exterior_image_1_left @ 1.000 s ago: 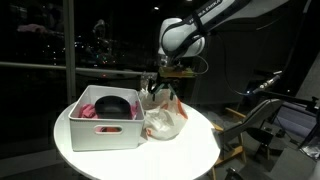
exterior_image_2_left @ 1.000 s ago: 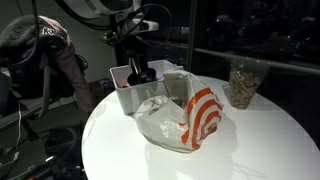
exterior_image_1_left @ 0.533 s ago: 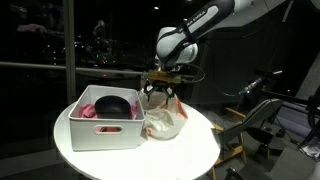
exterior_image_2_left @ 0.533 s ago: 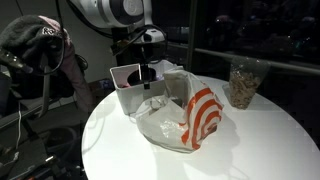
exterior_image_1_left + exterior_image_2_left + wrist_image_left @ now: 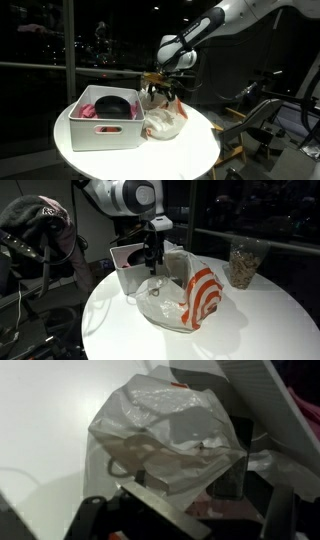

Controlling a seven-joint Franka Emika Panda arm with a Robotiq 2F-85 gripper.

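In an exterior view: hand [image 5: 160,93] hangs just above plastic bag [image 5: 166,120], over the bag's end beside white bin [image 5: 100,135], all on round worktop [image 5: 195,150]
In an exterior view: bag's long axis runs away from the bin [image 5: 126,277], across the worktop
Wrist view: hand released, jaws spread wide, nothing held; bag [image 5: 165,435] lies straight ahead between them, contact not discernible

Office or lab by night: tall dark windows [image 5: 40,45], round white table [image 5: 195,150], robot arm [image 5: 228,20].
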